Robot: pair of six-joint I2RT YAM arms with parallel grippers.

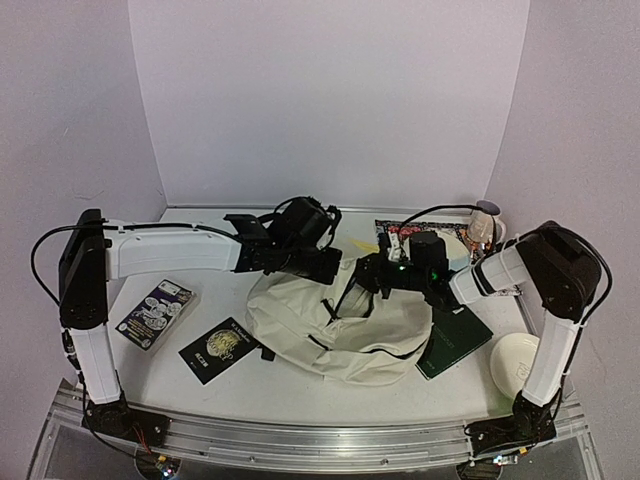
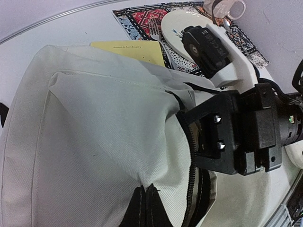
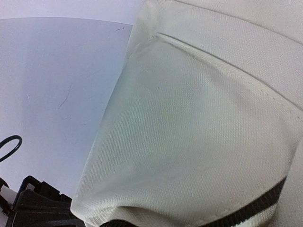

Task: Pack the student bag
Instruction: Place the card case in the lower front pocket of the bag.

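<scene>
Holding the bag (image 1: 370, 335) open at mid-desk (image 1: 290, 385), with packing judged barely begun. The bag is lying slumped on its side in the middle of the desk, between the two arms. The right claw (image 2: 196, 137) is standing nearly closed at the zipper (image 2: 191, 189) edge. Judging by the cloth pulled taut toward it, it is pinching that edge and lifting it. The left claw (image 2: 146, 208) is showing its tips pressed together against the front panel; whether a fold is caught between them cannot be told. Nothing is showing inside the mouth, though the interior is mostly hidden.

Several loose things are lying outside the bag:
- a card box (image 1: 155, 312) and a black booklet (image 1: 220, 348) to the left
- a green book (image 1: 455, 342) tucked partly under the bag's right side
- a white round thing (image 1: 517, 362) near the right arm's base
- a yellow pad (image 2: 128, 49) behind the bag

Neither claw is carrying any of them. Remaining, by this judgement: loading these things and closing the zipper.
</scene>
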